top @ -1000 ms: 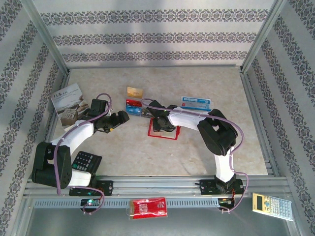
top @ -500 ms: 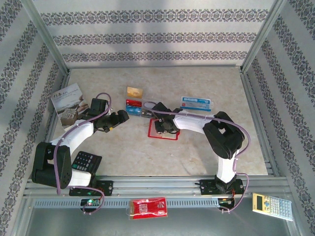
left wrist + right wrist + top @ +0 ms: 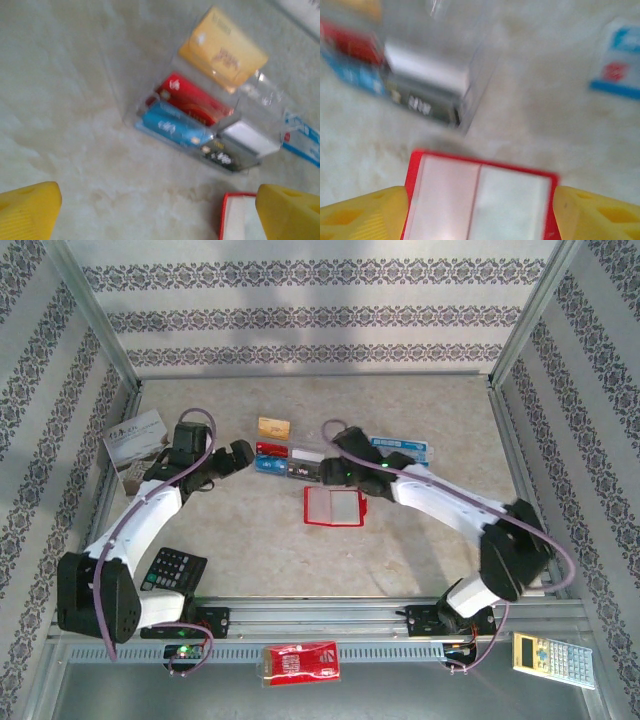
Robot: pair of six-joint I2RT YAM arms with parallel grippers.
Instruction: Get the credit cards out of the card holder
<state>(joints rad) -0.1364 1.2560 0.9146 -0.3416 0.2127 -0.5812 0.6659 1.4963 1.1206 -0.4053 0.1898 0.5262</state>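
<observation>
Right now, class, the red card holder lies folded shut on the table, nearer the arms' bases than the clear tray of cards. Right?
No. The card holder lies open, not shut: the right wrist view shows its two pale pockets inside the red border. It does lie on the table, nearer the bases than the clear tray.

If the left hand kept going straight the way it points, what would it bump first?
Probably the clear plastic card stand, at the end with the blue card. Depth is hard to judge.
</observation>
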